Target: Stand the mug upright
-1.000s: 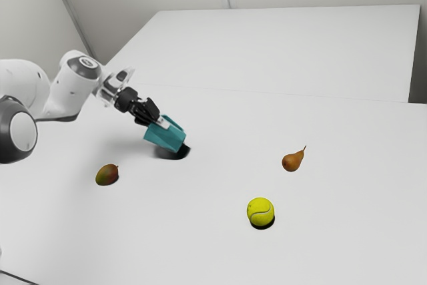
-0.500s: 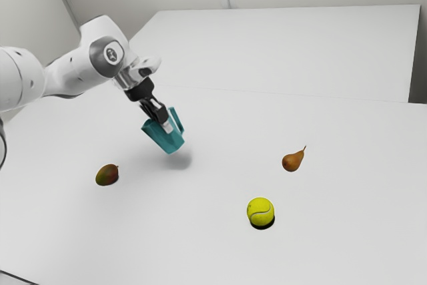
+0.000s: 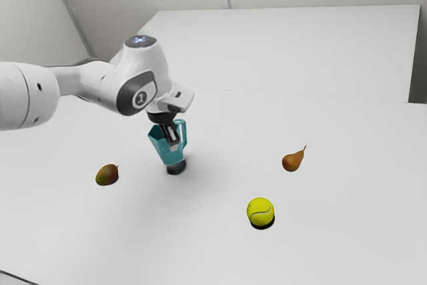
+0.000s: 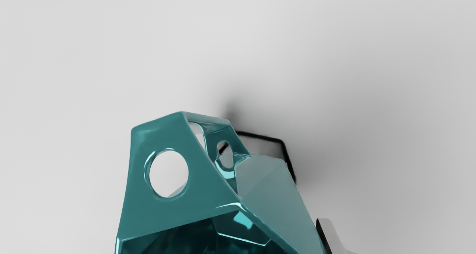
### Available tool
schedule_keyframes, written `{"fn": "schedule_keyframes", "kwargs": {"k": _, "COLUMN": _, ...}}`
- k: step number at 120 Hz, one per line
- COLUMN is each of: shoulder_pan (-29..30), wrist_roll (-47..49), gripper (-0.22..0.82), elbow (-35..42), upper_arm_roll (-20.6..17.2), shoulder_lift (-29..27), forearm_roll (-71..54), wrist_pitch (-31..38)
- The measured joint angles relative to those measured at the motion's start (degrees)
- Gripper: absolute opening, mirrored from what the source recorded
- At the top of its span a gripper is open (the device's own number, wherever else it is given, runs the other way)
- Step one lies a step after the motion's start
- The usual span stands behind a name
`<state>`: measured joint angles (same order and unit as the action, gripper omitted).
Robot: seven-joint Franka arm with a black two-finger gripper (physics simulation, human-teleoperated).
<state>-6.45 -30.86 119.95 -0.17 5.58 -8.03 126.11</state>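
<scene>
The claw (image 3: pixel 173 141) points down over the white surface (image 3: pixel 220 238), at the end of the white arm (image 3: pixel 93 83) that comes in from the exterior view's left. It is clamped on the mug (image 3: pixel 165 151), gripping it by its upper part. In the wrist view one finger (image 4: pixel 332 236) lies along the outer side of the mug; the other is mostly hidden, so I cannot say exactly where its tip sits.

The mug is teal, see-through in parts and made of flat, angular faces. It is at the claw, its lower body reaching down below the fingertips. The open end is uppermost, but the mug is tilted rather than fully upright: the rim leans toward the exterior view's left and the base sits farther toward the exterior view's right. The handle (image 3: pixel 185 134) is on the exterior view's right of the claw. A dark patch (image 3: pixel 176 169) lies directly under the base; whether the base touches the surface I cannot tell.

The mango (image 3: pixel 107 175), green and reddish, lies apart from the claw, toward the exterior view's left and closer to that camera. The brown pear (image 3: pixel 291 161) is well apart from the claw toward the exterior view's right, its stem pointing up and away. The yellow tennis ball (image 3: pixel 260 211) is also on that side of the claw, nearer the exterior camera than the pear, with a dark shadow at its foot.
</scene>
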Motion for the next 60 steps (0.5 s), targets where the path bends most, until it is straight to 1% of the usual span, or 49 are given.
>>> {"fn": "schedule_keyframes", "kwargs": {"k": 27, "shoulder_pan": -2.22, "wrist_roll": 5.5, "gripper": -0.18, "elbow": 0.91, "upper_arm_roll": 0.01, "shoulder_lift": 0.67, "forearm_roll": -1.06, "wrist_pitch": 1.57}}
{"fn": "schedule_keyframes", "kwargs": {"k": 60, "shoulder_pan": -3.18, "wrist_roll": 10.69, "gripper": -0.18, "elbow": 1.09, "upper_arm_roll": -0.02, "shoulder_lift": 1.36, "forearm_roll": -1.2, "wrist_pitch": 1.66}}
